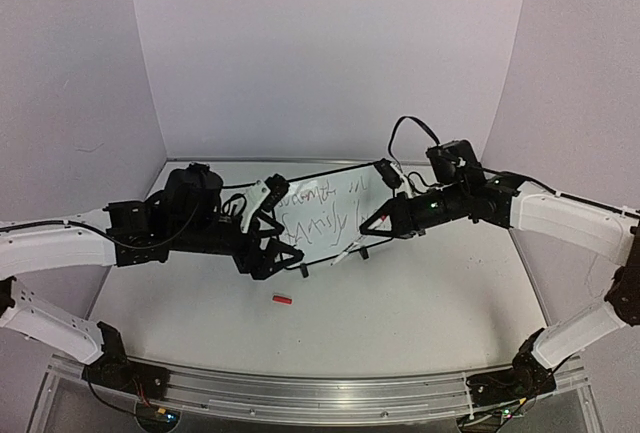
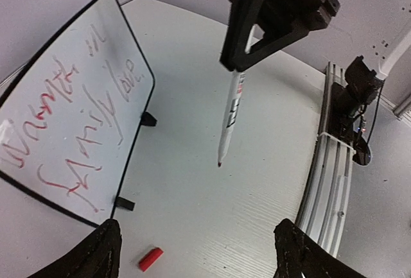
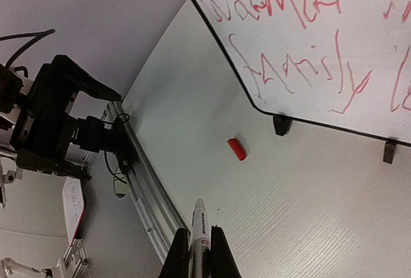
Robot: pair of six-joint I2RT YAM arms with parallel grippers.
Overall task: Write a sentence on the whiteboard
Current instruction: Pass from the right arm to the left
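Note:
The whiteboard stands tilted on two black clip feet at mid-table. It carries the sentence in two red handwritten lines, the lower one reading "family love". In the right wrist view the whiteboard and the sentence fill the upper right. My right gripper is shut on a white marker just in front of the board's right half, off the surface. The marker hangs tip down above the table. My left gripper stands open and empty by the board's left end; both of its fingers show low in its own view.
A small red marker cap lies on the table in front of the board and also shows as the cap in the right wrist view. The aluminium rail runs along the near edge. Purple walls enclose the table.

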